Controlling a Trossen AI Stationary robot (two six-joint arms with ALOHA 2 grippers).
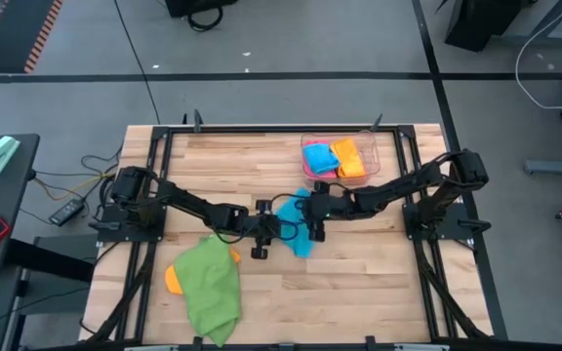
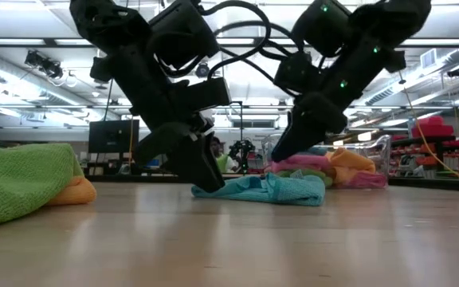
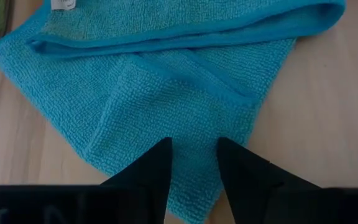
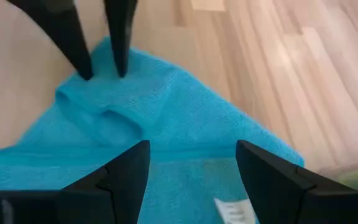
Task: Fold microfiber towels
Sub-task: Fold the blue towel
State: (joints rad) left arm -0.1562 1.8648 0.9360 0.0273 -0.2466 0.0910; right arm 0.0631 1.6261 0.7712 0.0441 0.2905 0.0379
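The left pincer (image 1: pixel 279 232) sits just left of the frame's centre in the high view, tips down on the near edge of the sky blue towel (image 1: pixel 298 226). Its own wrist view shows the two dark fingers (image 3: pixel 149 167) parted by a narrow gap, resting over a corner of the cloth; whether they pinch a fold cannot be told. The right pincer (image 1: pixel 317 216) meets it from the right, just right of centre, over the same towel, and its fingers (image 4: pixel 127 168) stand wide apart above the blue fabric with nothing between them.

The sky blue towel lies rumpled and partly folded over itself on the wooden counter (image 1: pixel 379 283), a white label showing at one hem (image 3: pixel 63 4).

At the lower left of the high view a green towel (image 1: pixel 211 289) lies bunched, covering most of an orange towel (image 1: pixel 173 279) that peeks out on its left.

At the upper right of centre a clear plastic tray (image 1: pixel 380 148) holds folded cloths: a blue one (image 1: pixel 318 158), an orange one (image 1: pixel 349 159) and pink (image 1: pixel 320 174) beneath.
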